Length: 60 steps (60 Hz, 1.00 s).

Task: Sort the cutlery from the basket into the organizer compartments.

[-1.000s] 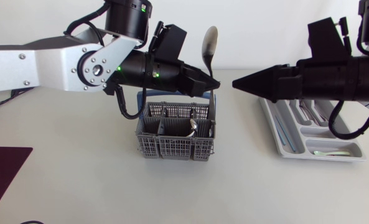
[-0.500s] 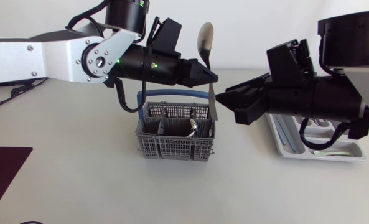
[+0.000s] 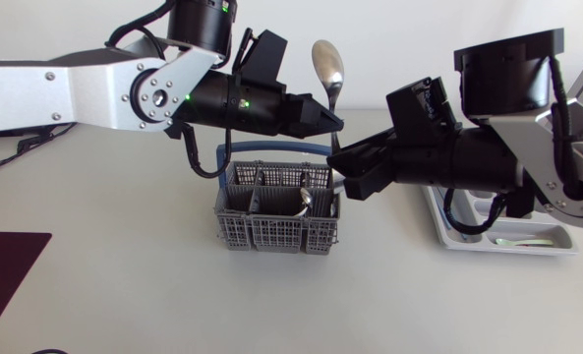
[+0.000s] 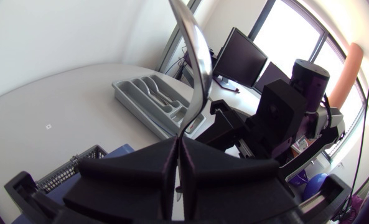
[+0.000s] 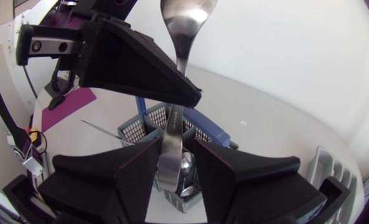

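Just above the basket (image 3: 271,232), in the frame's upper middle, the spoon (image 3: 327,67) stands upright — bowl up, handle down — pinched mid-handle by the left gripper (image 3: 336,123). The right gripper (image 3: 342,172) has its 2 fingers spread, straddling the handle's lower end.

Your grey mesh basket (image 3: 276,211) sits mid-table, the grey compartmented organizer (image 3: 556,242) right of it; the metal spoon (image 3: 328,67) stands above the basket, between left gripper (image 3: 336,122) and right gripper (image 3: 343,175).

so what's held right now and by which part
A spoon, bowl up, gripped mid-handle by the left gripper; the right gripper is open around the handle's lower end.
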Available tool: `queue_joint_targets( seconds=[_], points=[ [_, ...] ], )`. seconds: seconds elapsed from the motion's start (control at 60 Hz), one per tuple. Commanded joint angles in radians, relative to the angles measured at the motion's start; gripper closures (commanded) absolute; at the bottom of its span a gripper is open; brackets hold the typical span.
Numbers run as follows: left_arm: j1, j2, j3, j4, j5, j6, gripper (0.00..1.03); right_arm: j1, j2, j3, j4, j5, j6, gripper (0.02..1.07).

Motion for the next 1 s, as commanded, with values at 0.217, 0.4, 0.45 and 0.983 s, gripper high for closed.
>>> queue_joint_targets(
  seconds=[0.217,0.4,0.45,0.983],
  points=[
    [-0.014,0.022,0.039,0.002,0.02,-0.023,1.0,0.032,0.03,0.013,0.024,0.04,-0.012,0.73],
    [-0.015,0.022,0.039,0.002,0.02,-0.023,1.0,0.045,0.041,0.012,0.034,0.081,-0.012,0.97],
    [-0.015,0.022,0.039,0.002,0.02,-0.023,1.0,0.045,0.042,0.012,0.034,0.081,-0.012,0.98],
    [-0.012,0.019,0.032,0.004,0.02,-0.019,0.92,0.052,0.032,0.002,0.014,0.04,-0.014,1.01]
  ],
)
